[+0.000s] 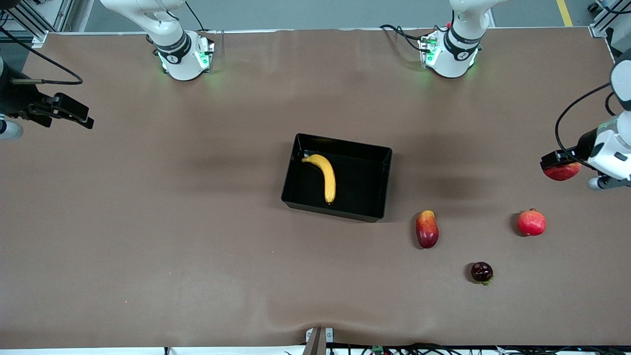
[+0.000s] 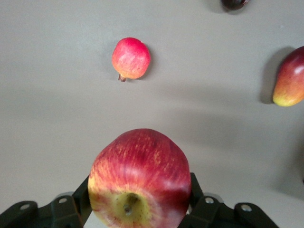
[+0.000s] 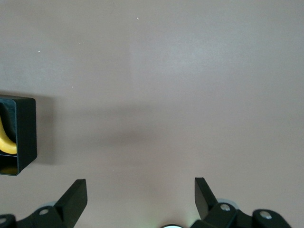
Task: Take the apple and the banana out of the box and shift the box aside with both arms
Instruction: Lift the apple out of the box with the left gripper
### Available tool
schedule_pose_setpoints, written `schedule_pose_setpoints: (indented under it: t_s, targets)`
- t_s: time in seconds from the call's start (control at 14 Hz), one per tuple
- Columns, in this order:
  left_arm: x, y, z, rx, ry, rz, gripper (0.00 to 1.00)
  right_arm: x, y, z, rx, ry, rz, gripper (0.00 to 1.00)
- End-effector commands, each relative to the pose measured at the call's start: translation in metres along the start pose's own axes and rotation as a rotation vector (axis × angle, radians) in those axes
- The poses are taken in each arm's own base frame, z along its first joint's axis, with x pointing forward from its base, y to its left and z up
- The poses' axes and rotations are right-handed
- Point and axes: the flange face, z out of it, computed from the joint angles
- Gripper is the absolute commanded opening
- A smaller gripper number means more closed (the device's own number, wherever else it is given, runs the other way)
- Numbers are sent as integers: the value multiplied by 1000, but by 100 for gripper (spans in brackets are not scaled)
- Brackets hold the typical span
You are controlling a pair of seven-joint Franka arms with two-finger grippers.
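The black box (image 1: 382,170) stands mid-table with the yellow banana (image 1: 326,176) lying inside it. My left gripper (image 1: 559,165) hangs in the air over the left arm's end of the table, shut on the red apple (image 1: 562,171) with yellowish streaks. That apple (image 2: 139,179) fills the left wrist view, a black finger on each side of it. My right gripper (image 1: 74,114) waits open over the right arm's end of the table, with nothing between its fingers (image 3: 73,199). A corner of the box (image 3: 23,137) with a bit of banana (image 3: 5,142) shows in the right wrist view.
An oblong red-and-yellow fruit (image 1: 427,229) lies on the table nearer the front camera than the box. A plain red round fruit (image 1: 531,223) with a nub sits below the left gripper. A small dark round fruit (image 1: 481,272) lies nearest the front camera.
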Motion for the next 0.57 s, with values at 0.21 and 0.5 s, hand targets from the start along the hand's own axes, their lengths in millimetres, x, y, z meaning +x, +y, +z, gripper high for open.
schedule_pose_setpoints:
  t_s: [0.21,0.5]
  targets:
    - [-21,-11,29,13,55,17,0,1,-2,-2,2,4,-2,100]
    - [-18,-4,74,-4,102,29,0,1,-2,-2,2,4,-2,100]
